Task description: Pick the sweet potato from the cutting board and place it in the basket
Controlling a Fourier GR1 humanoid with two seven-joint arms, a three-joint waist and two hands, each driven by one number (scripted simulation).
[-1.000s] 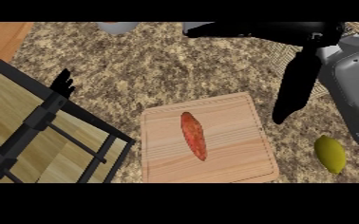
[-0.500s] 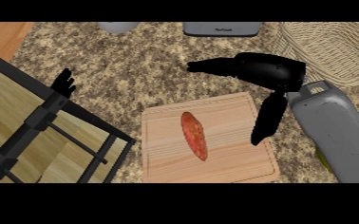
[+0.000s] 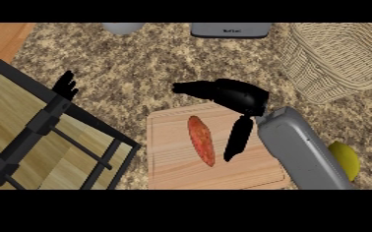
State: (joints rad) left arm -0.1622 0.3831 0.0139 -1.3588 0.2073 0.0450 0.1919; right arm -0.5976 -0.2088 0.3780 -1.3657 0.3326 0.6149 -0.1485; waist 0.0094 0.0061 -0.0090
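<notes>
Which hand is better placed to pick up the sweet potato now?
The right hand. It hangs open over the cutting board, just right of the sweet potato, with the basket on its side. The left hand rests far off at the left edge.

The sweet potato (image 3: 201, 140) lies on the cutting board (image 3: 174, 169) before me, my right robot hand (image 3: 236, 98) over its right side; the basket (image 3: 330, 61) stands behind, farther right.

A small dark marking stood on the grey appliance (image 3: 230, 30) beyond the cutting board (image 3: 174, 167), too small to read.
</notes>
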